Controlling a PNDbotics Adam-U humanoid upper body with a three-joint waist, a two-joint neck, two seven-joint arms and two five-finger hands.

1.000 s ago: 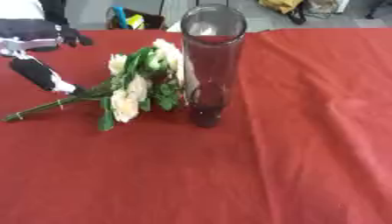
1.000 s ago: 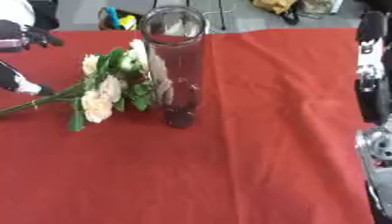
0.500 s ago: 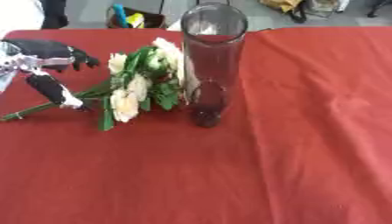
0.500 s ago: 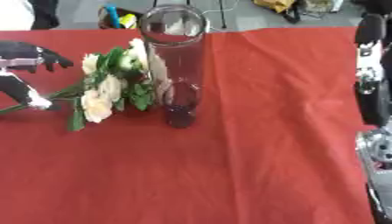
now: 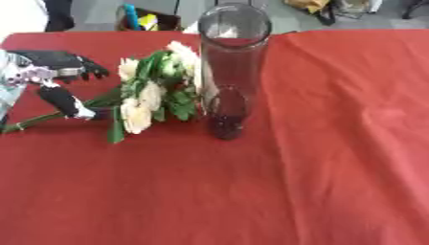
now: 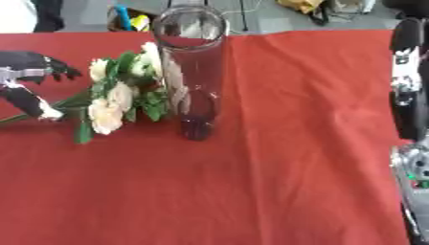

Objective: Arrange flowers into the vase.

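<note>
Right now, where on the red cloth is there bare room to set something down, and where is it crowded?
The cloth lies bare right of the vase and across the whole near side. It is crowded at the left: the flowers lie against the vase, and the left hand is over their stems. The right arm shows at the right edge.

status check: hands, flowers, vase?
Left hand open over the stems. Flowers lying flat beside empty upright vase. Right hand out of view. Path clear.
</note>
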